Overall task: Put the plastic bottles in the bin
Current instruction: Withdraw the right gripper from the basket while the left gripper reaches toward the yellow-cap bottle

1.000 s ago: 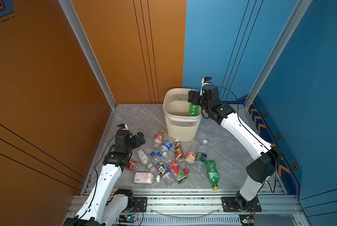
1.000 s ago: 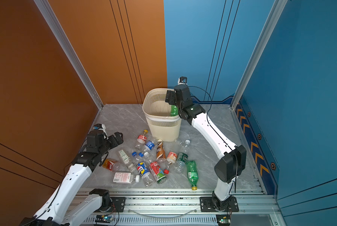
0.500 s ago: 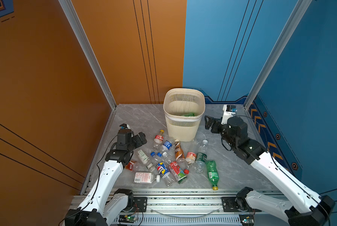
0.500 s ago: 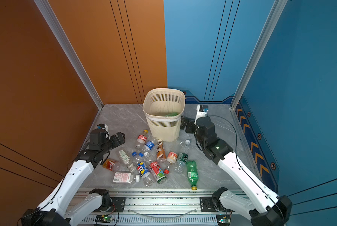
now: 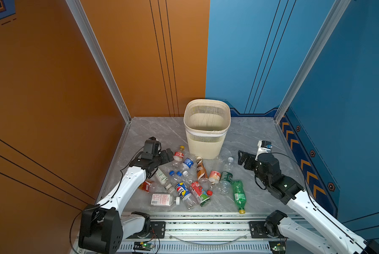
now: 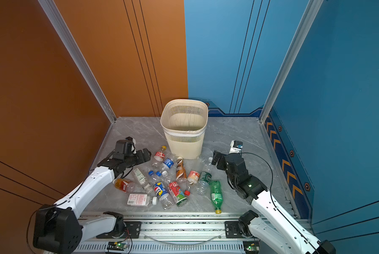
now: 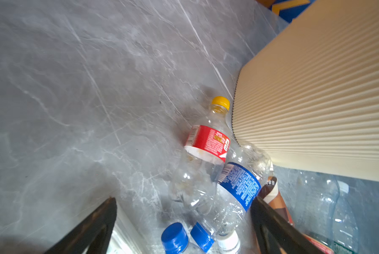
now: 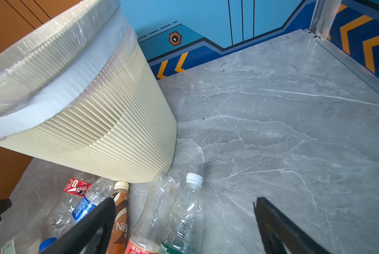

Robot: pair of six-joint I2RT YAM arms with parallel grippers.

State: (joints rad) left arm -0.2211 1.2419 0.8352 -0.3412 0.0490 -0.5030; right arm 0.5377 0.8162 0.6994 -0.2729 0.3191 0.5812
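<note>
My left gripper (image 7: 184, 199) and right gripper (image 8: 184, 199) are both wide open and hold nothing. I see the green bottle (image 5: 237, 194), near and right, in both top views only.

The brown bottle (image 8: 121, 220) has white letters "NES" on it. A clear bottle (image 8: 76, 187) near it has white Chinese writing on its red label. In a top view, the red bottle (image 5: 199, 191) says "Qoo". The Pepsi bottle (image 5: 182, 191) next to it shows the round Pepsi sign. The other labels are too small to read.
</note>
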